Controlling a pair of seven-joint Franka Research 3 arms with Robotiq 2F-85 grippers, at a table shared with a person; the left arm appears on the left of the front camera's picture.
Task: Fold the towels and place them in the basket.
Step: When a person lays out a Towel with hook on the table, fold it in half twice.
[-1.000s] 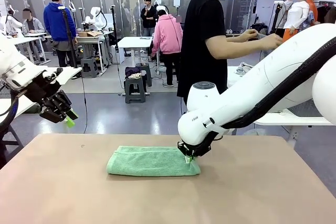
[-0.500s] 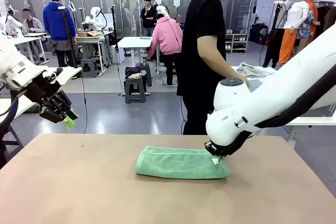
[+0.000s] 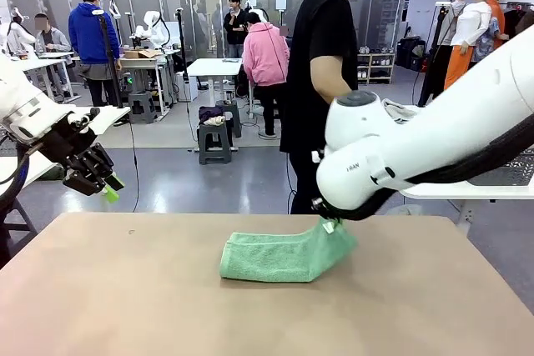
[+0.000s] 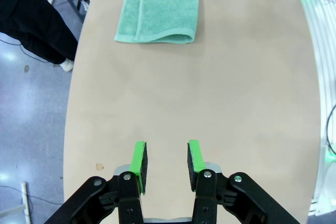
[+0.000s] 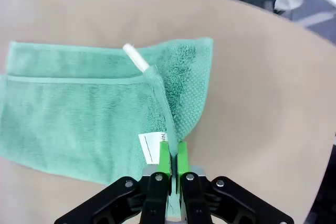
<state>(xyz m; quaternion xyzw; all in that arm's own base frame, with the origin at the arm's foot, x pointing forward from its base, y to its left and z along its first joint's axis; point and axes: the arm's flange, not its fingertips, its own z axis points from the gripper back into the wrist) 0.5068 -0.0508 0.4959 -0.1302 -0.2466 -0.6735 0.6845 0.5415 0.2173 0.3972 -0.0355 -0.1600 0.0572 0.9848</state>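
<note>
A mint green towel (image 3: 279,254) lies folded in a long strip on the tan table, its right end lifted off the surface. My right gripper (image 3: 328,224) is shut on that raised end; in the right wrist view the green pads (image 5: 164,161) pinch the towel's edge (image 5: 157,98) beside a white label. My left gripper (image 3: 107,188) hangs above the table's far left corner with nothing in it. The left wrist view has its fingers (image 4: 139,160) parted over bare table, the green towel (image 4: 157,6) well ahead of them. The basket is partly in view behind my right arm.
A person in a black shirt (image 3: 321,72) stands at the far edge, turned to a side table holding pale cloth (image 3: 402,110). The tan table (image 3: 125,306) has bare room left and in front of the towel.
My right gripper has dragged the towel to the right and then lifted its right end off the table. The left arm has stayed still. The person has turned away.
</note>
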